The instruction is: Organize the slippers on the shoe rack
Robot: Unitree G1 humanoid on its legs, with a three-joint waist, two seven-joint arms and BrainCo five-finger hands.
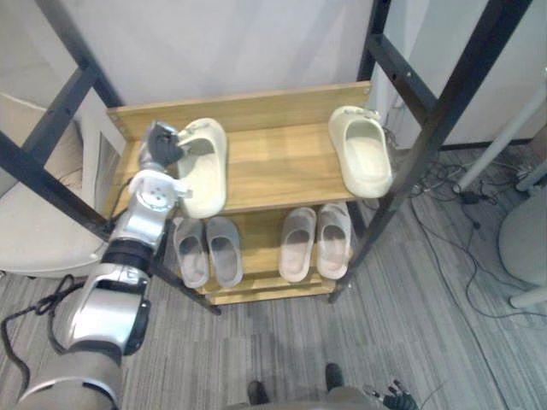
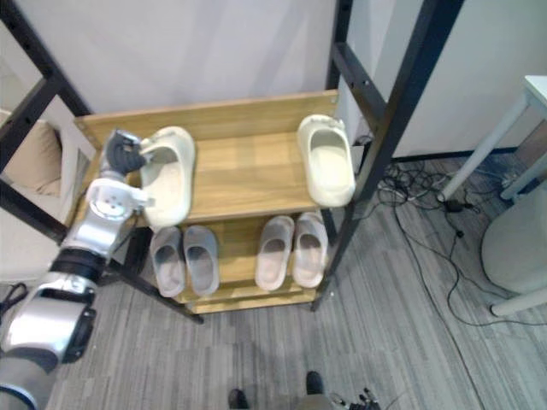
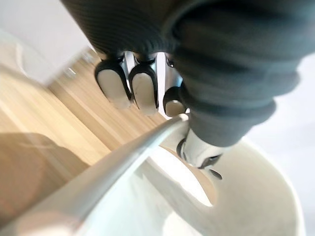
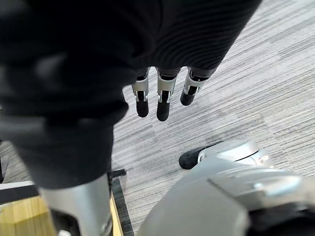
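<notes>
The left hand (image 1: 162, 147) sits in the upper left of the left eye view, at the far end of the left cream slipper (image 1: 205, 175) on the shoe rack's top shelf (image 1: 282, 162). In the left wrist view its fingers (image 3: 145, 91) curl over the outside of the slipper's rim while the thumb (image 3: 199, 147) appears to sit inside the opening, so the fingers look clamped on that rim. The hold is a thin pinch on a soft edge, so the likeliest failure is the rim slipping out as the slipper is dragged or turned. Its near end lies right at the shelf's front edge, so a pull toward the bottom of the frame could tip it off onto the grey slippers (image 1: 209, 252) on the lower shelf, or onto the floor. This slipper's long axis runs top to bottom in the frame, slightly tilted, and its closed toe seems to point to the bottom. The right cream slipper (image 1: 366, 158), well apart at the upper right, lies roughly parallel and seems to point the same way. The right hand (image 4: 165, 93) hangs over the floor with its fingers straight, apart and holding nothing
</notes>
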